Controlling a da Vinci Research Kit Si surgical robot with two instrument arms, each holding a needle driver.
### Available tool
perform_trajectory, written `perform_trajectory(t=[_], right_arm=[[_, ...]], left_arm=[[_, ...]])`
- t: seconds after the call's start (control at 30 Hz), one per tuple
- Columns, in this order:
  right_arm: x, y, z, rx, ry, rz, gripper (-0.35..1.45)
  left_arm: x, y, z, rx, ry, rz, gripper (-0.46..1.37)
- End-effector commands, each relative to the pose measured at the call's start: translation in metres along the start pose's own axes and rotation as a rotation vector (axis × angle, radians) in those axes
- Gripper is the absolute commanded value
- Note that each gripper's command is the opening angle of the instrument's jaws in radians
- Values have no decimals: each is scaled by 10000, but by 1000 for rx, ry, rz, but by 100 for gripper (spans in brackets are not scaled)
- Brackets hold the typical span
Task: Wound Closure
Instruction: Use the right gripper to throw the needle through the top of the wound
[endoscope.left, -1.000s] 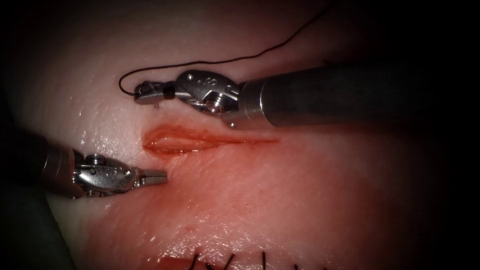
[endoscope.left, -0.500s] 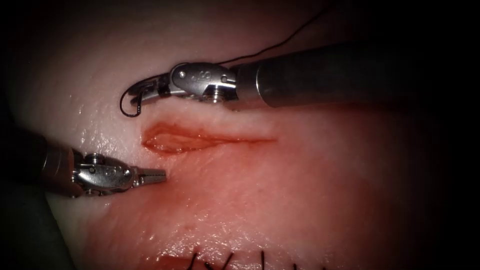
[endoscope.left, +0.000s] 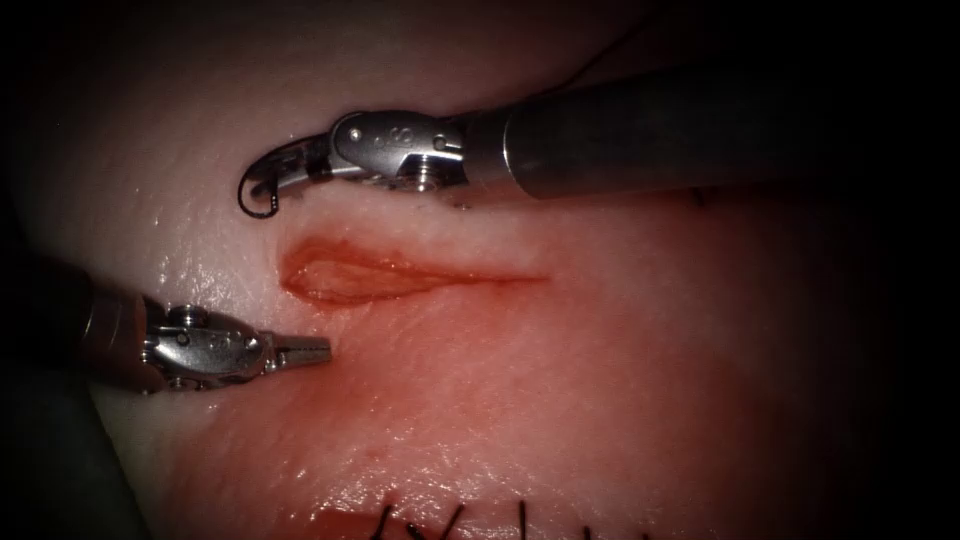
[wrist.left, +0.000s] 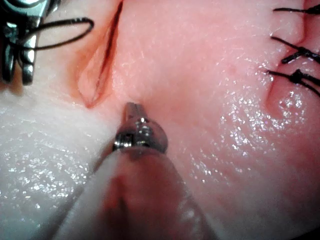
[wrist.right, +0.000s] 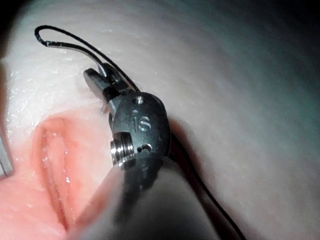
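The cut (endoscope.left: 350, 277) lies lengthwise across the endoscope view. Its gaping end points left and it tapers to a fine line on the right, with red fluid (endoscope.left: 470, 330) staining the tissue (endoscope.left: 600, 400) below it.

The right pincer (endoscope.left: 275, 180) reaches in above the cut's left end, jaws together and clamped on the curved needle. The thread curls out from the needle's tail in a small dark loop that hangs over pale tissue just beyond the wide end. I judge it is held high and free so that nothing drags across the wound. Nothing dark enters the tissue there.

The left pincer (endoscope.left: 305, 350) rests below the same end, just beside the cut's lower lip. Its jaws are together and hold nothing. It points right, roughly parallel to the cut, and seems parked within reach of the open end.

A row of finished stitches (endoscope.left: 455, 520) sits well apart from the cut, at the near edge.
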Motion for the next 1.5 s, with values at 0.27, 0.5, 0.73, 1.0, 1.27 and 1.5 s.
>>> perform_trajectory(t=[0.27, 0.5, 0.73, 1.0, 1.27, 1.5], right_arm=[[4, 13, 21, 5, 11, 362, -35], [-30, -7, 30, -4, -11, 643, -35], [-63, -44, 11, -39, -26, 891, -35], [-73, -83, -31, -126, -78, 959, -35], [-89, -117, -33, -97, -109, 988, -35], [-97, -118, -11, -76, -88, 982, -35]], left_arm=[[-1, 0, -1, -8, 0, 1, -35], [-2, -2, -3, -11, 0, 3, -35], [-1, -3, -4, -15, 0, 2, -35], [0, -4, -4, -13, -1, 2, -35], [2, -6, -4, -15, -4, -4, -35], [2, -6, -4, -12, -5, -4, -35]])
